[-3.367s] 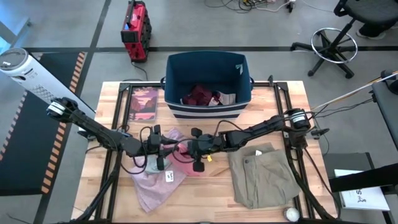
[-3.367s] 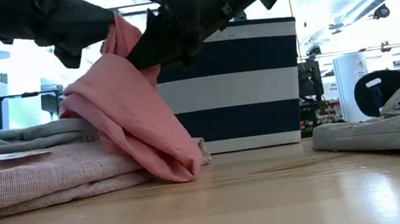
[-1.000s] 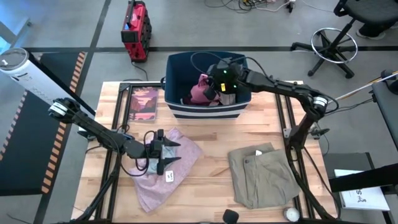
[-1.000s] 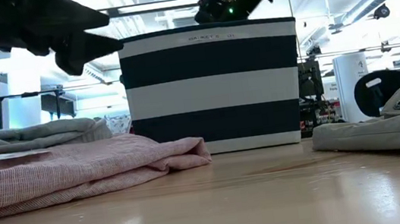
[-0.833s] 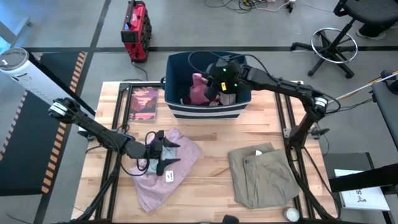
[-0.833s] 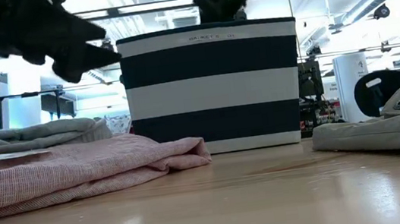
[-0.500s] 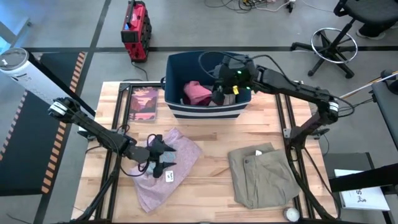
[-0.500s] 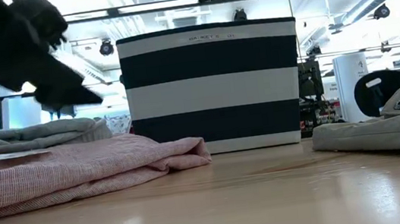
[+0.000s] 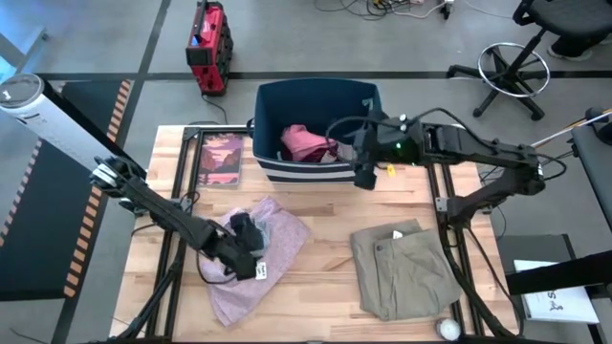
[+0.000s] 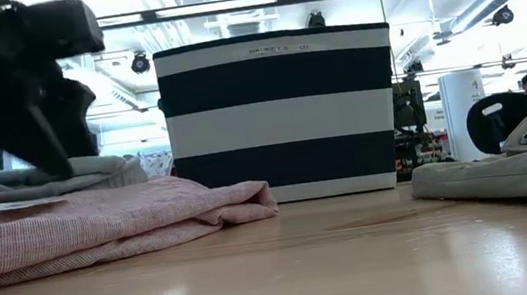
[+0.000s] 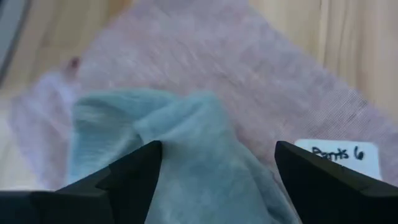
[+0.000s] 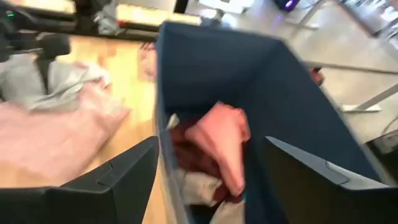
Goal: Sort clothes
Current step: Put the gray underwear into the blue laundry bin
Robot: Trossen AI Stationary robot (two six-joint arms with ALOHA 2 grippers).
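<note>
The navy striped bin (image 9: 378, 122) holds a pink piece (image 9: 304, 141) on top of maroon and beige clothes (image 12: 186, 155). My right gripper (image 9: 361, 178) hangs open above the bin's near right corner, holding nothing. A large pale pink garment (image 9: 251, 279) lies flat at the near left with a teal piece (image 11: 180, 155) on it. My left gripper (image 9: 247, 235) points down over the teal piece, open, with a finger on either side of its raised fold. A khaki-grey garment (image 9: 402, 268) lies flat at the near right. My left gripper comes at the teal piece's raised fold (image 11: 205, 118) from above, fingers (image 11: 134, 180) apart on either side of it. Whether the fingertips touch the cloth, I cannot tell.
A pink-covered book (image 9: 222, 158) lies left of the bin. A white tag (image 11: 345, 155) sits on the pale pink garment beside the teal piece. A white ball (image 9: 448, 329) rests at the near right corner. Bare wood shows between the two large garments.
My right gripper has let go of the pink piece, which now lies in the bin, and has moved up and toward the table's right and far edges. My left gripper has tipped from level to pointing down and has come down over the teal piece.
</note>
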